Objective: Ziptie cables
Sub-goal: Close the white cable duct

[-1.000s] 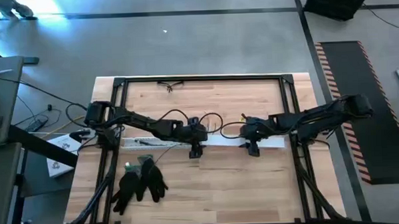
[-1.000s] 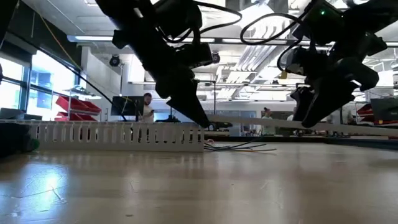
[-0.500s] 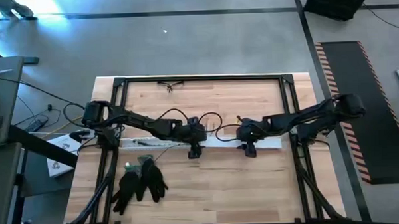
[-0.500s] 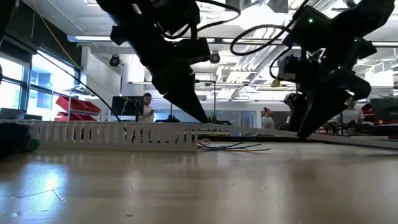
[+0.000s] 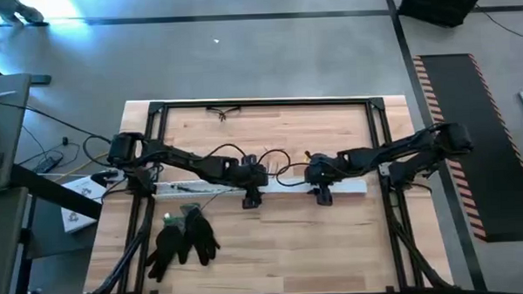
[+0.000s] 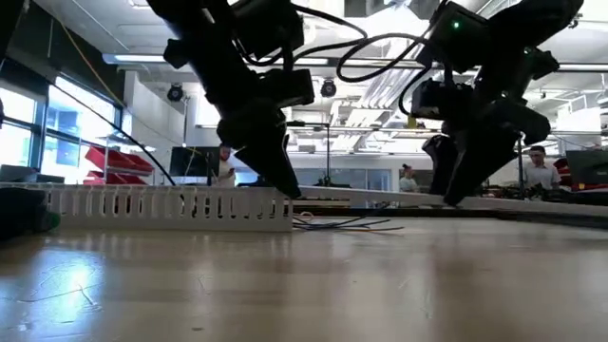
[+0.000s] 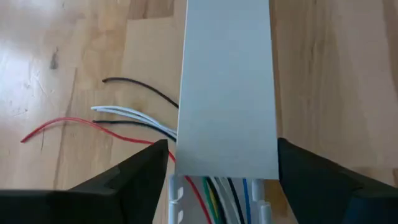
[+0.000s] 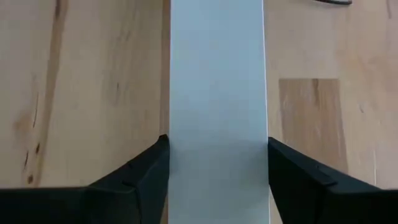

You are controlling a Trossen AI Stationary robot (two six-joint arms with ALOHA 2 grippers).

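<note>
- My left gripper (image 7: 214, 180) and right gripper (image 8: 217, 180) both clamp the white cover strip (image 7: 225, 87).
- Keep the strip level over the slotted channel (image 6: 171, 204), with the cables (image 7: 217, 196) under my left fingers inside.

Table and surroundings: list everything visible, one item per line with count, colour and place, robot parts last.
Table: one, light wood, centre.
Slotted channel: one, white, table's left half.
Flat cover strip: one, pale grey, held over the channel's end by both grippers.
Cables: several, white, black, red, spilling from the channel's end.
Gloves: a dark pair, front left.
Left gripper: shut on the strip.
Right gripper: shut on the strip.
</note>
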